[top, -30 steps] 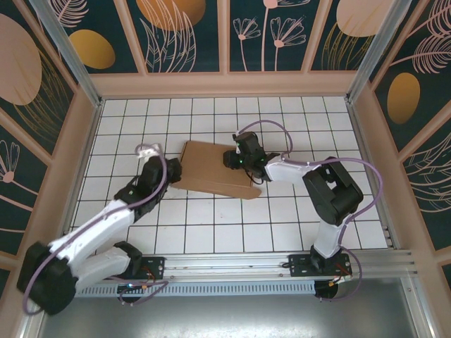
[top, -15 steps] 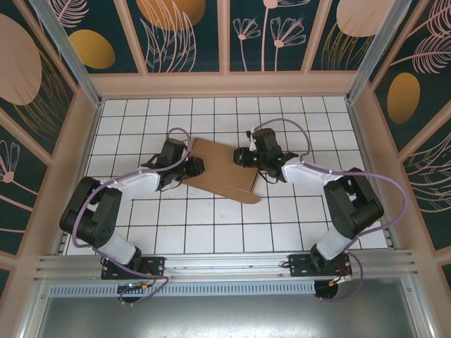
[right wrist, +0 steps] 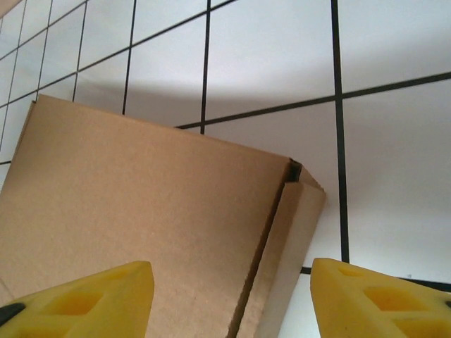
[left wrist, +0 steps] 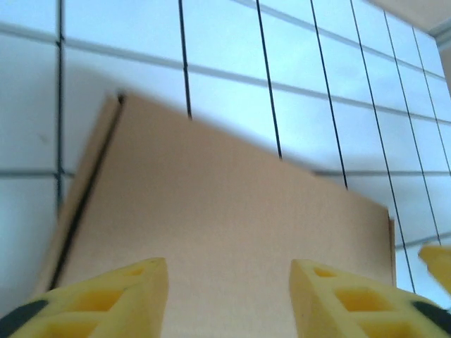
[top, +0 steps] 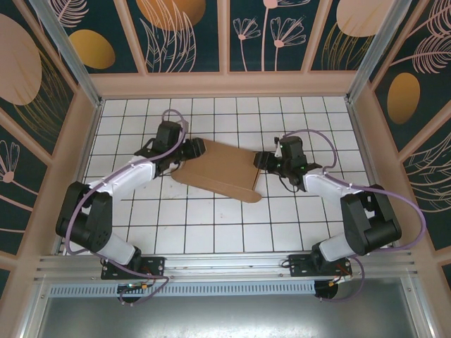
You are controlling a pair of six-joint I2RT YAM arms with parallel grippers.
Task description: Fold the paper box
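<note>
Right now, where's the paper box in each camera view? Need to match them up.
Top external: paper box lies mid-table, near the picture's centre.
Left wrist: paper box spans the lower centre, its far edge slanting down to the right.
Right wrist: paper box sits lower left, its seamed corner towards the right.
Shared landmark: the white table with black grid lines, under the box in all three.

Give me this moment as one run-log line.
paper box: folded shallow, lying on gridded table | left claw: open, by its left end | right claw: open, by its right end
</note>
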